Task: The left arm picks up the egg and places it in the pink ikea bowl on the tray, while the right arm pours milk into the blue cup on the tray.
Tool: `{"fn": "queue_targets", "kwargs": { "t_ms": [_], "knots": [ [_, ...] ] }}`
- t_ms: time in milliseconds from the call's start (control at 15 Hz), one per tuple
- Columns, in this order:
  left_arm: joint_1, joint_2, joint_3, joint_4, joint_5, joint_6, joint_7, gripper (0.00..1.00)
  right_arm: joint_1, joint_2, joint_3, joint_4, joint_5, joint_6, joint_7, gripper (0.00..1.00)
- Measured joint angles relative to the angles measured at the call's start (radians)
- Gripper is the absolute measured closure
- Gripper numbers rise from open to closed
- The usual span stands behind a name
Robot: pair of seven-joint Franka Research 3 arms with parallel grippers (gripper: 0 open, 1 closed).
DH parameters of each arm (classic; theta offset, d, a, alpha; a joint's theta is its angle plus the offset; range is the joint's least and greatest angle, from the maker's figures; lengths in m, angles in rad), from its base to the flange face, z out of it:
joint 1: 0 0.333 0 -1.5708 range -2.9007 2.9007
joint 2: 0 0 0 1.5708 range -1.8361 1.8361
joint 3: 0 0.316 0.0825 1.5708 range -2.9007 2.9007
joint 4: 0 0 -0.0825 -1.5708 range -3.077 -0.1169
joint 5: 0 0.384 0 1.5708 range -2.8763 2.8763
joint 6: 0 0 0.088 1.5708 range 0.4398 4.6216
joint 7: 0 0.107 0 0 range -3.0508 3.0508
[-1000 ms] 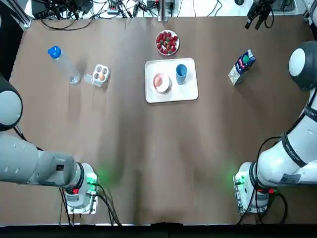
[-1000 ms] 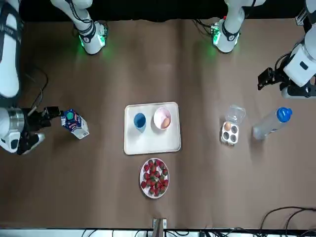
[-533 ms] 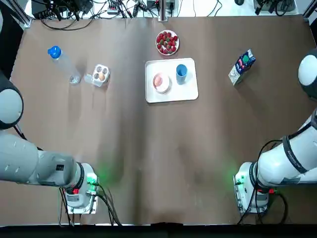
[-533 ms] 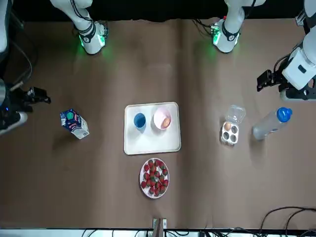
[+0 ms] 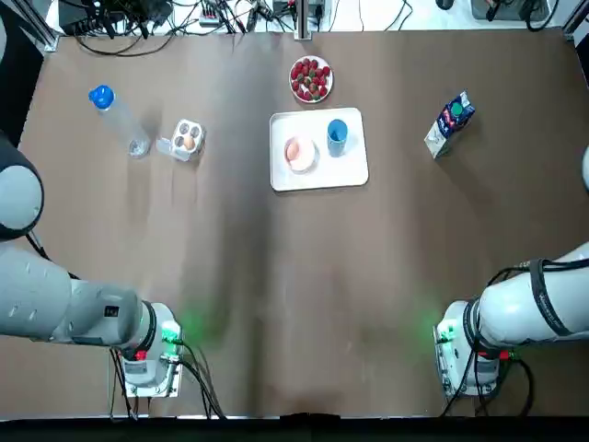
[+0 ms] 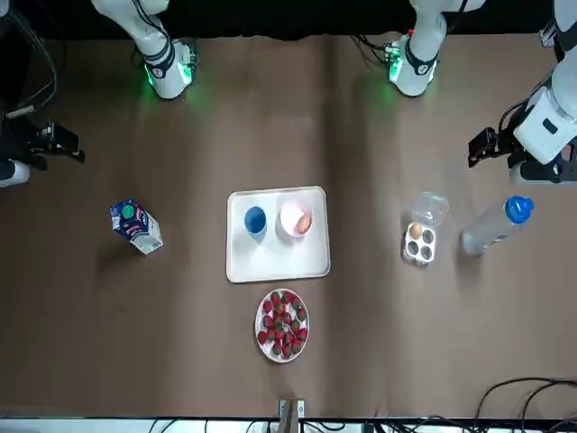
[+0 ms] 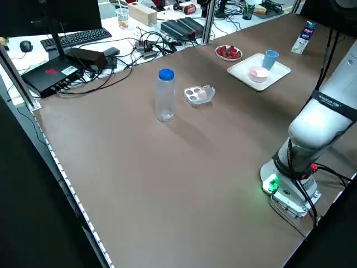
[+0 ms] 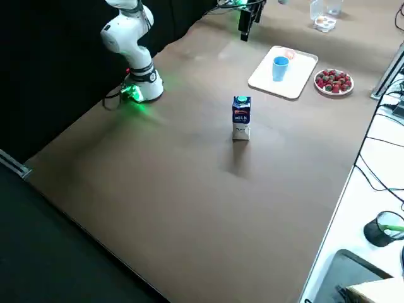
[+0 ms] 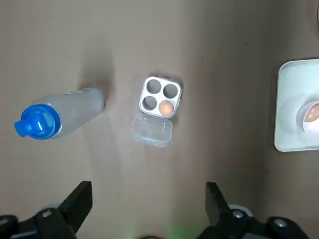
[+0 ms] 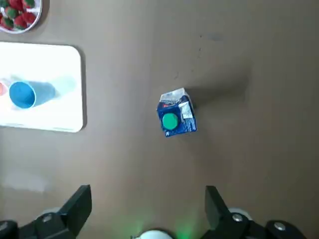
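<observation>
One egg [image 6: 304, 221] lies in the pink bowl [image 6: 292, 216] on the white tray [image 6: 278, 262], beside the blue cup [image 6: 255, 221]. A second egg [image 9: 166, 107] stays in the clear egg carton [image 6: 420, 238]. The milk carton [image 6: 135, 225] stands upright on the table, apart from the tray. My left gripper [image 6: 482, 149] hovers open and empty high over the carton and bottle [image 9: 148, 189]. My right gripper [image 6: 56, 144] is open, empty and raised away from the milk carton [image 10: 175, 119].
A plate of strawberries [image 6: 282, 325] sits just beyond the tray. A plastic bottle with a blue cap [image 6: 494, 224] stands next to the egg carton. Cables and equipment line the table's far edge [image 5: 184, 18]. Bare brown table lies between the tray and the arm bases.
My right gripper has pulled back from beside the milk carton toward the robot's side and risen. The carton, tray and left gripper have hardly shifted.
</observation>
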Motion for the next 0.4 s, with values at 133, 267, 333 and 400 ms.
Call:
{"fn": "queue_targets", "kwargs": {
  "t_ms": [133, 267, 333, 400],
  "knots": [
    [0.001, 0.0, 0.001, 0.0, 0.0, 0.0, 0.0, 0.0, 0.0, -0.05, -0.006, -0.09, 0.0, 0.059, 0.0, 0.0],
    [0.001, 0.0, 0.001, 0.0, 0.0, 0.0, 0.0, 0.0, -0.003, -0.076, -0.009, -0.139, -0.001, 0.091, 0.0, 0.0],
    [0.001, 0.0, 0.002, 0.0, 0.0, 0.0, 0.0, 0.0, -0.005, -0.082, -0.01, -0.153, -0.003, 0.105, 0.0, 0.0],
    [0.001, 0.0, 0.002, 0.0, 0.0, 0.0, 0.0, 0.0, -0.007, -0.085, -0.01, -0.161, -0.006, 0.116, 0.0, 0.0]
  ]
}}
